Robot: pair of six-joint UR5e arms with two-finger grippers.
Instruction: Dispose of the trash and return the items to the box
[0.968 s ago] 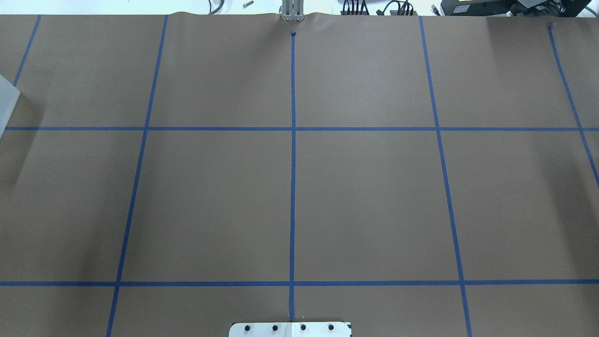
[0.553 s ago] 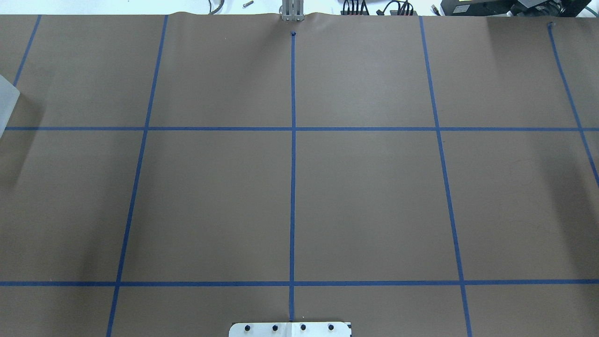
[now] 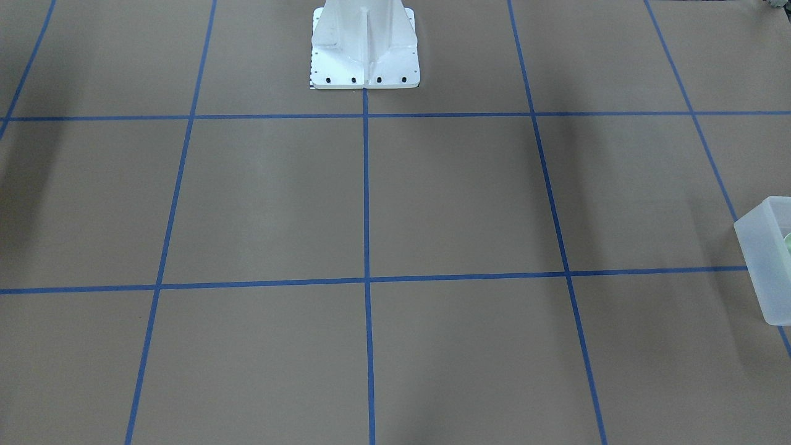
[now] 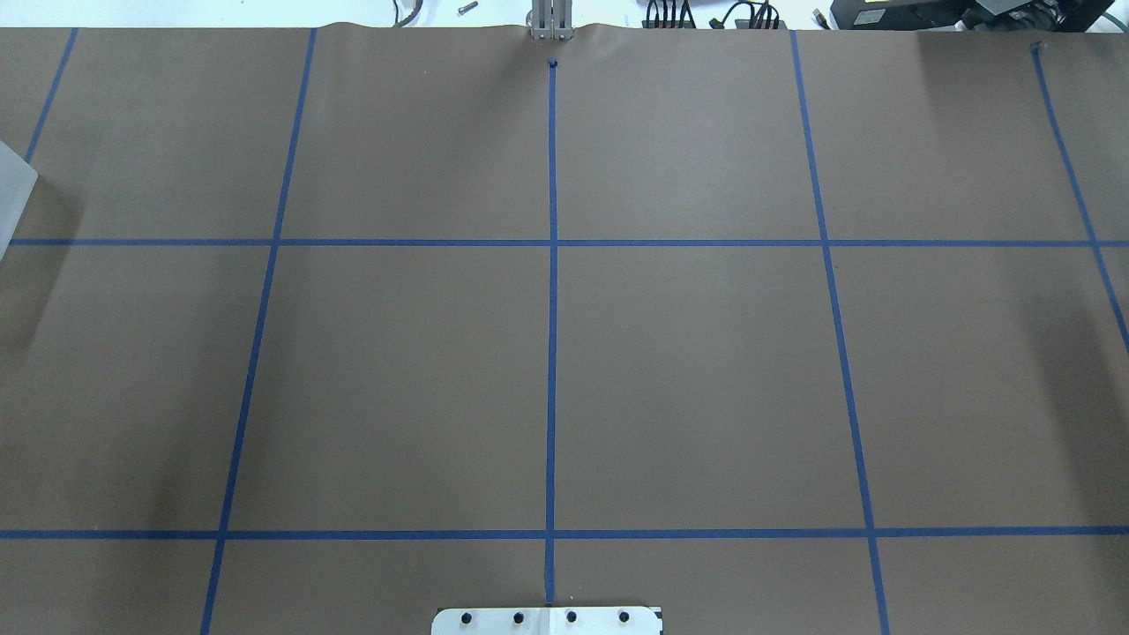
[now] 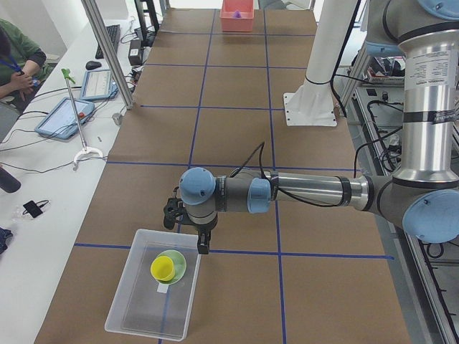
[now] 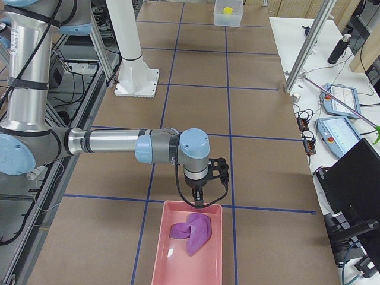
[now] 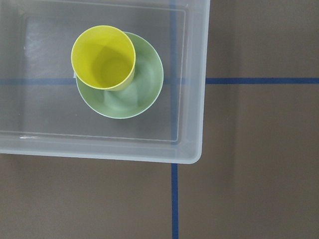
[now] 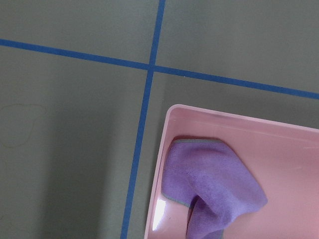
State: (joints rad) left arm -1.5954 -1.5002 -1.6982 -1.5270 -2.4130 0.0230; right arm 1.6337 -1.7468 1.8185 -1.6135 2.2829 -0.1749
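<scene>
The yellow cup [image 7: 103,57] stands inside the pale green bowl [image 7: 144,89], and both sit in the frosted box [image 7: 193,99] at the table's left end. In the exterior left view the cup [image 5: 163,269] and bowl [image 5: 179,264] lie in the box [image 5: 136,312], with my left gripper [image 5: 190,233] just above the box's far rim. I cannot tell whether it is open or shut. My right gripper [image 6: 200,199] hangs over the far rim of a pink tray [image 6: 172,264] that holds a purple cloth [image 6: 193,230]. I cannot tell its state either. No fingers show in the wrist views.
The box's corner shows at the edge of the front view [image 3: 766,266] and the overhead view [image 4: 13,198]. The white robot pedestal [image 3: 364,49] stands at the table's middle rear. The operators' bench with tablets [image 5: 68,115] and metal posts [image 6: 303,53] runs along the far side.
</scene>
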